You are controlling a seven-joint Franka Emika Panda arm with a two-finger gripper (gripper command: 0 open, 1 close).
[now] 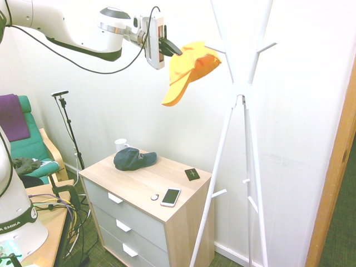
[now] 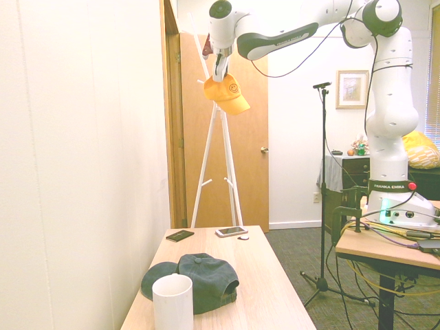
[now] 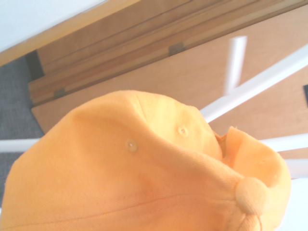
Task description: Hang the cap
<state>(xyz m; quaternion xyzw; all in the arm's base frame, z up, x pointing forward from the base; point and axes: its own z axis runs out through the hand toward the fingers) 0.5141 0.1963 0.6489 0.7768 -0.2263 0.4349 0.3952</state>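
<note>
At the top centre of the first exterior view, the gripper (image 1: 169, 49) was clamped tight on the yellow-orange cap (image 1: 192, 71), which hung brim-down just beside the white coat stand (image 1: 240, 94) (a peg touching it, as far as could be told). A dark blue-grey cap (image 1: 134, 159) lay on the dresser (image 1: 167, 183) below.

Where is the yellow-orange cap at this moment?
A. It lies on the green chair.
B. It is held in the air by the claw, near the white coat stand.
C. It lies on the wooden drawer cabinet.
B: the claw grips the cap high beside the coat stand.
</note>
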